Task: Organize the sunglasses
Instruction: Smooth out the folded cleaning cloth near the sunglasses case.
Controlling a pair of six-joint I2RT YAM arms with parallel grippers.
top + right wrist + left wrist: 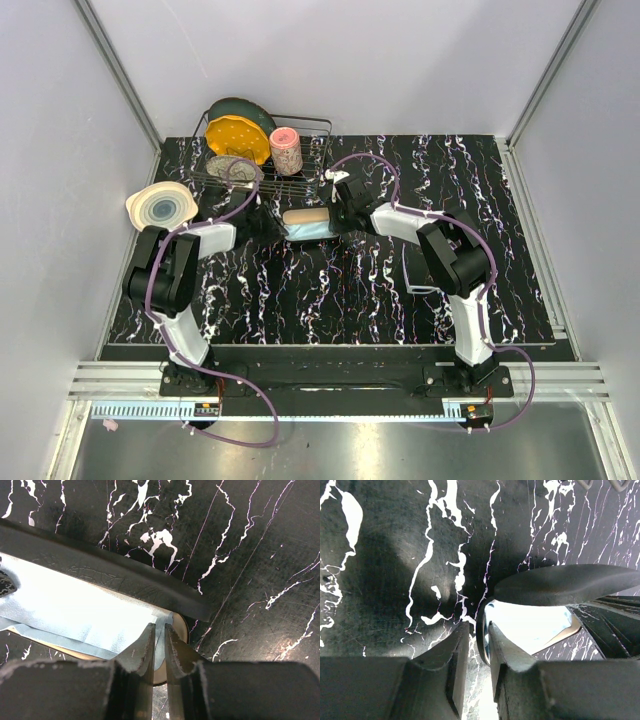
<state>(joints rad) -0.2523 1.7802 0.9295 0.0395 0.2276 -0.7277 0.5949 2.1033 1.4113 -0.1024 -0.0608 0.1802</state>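
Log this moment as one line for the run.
left gripper: closing on case end | right gripper: clamped on opposite case rim | case: open, blue cloth inside | sunglasses: on the table by the right arm

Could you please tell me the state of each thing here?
glasses case: open, lid raised.
light-blue cloth: spread inside the case.
left gripper: closing on the case's rim.
right gripper: closed on the cloth's edge.
pink cup: upright in the rack.
yellow plate: on edge in the rack.
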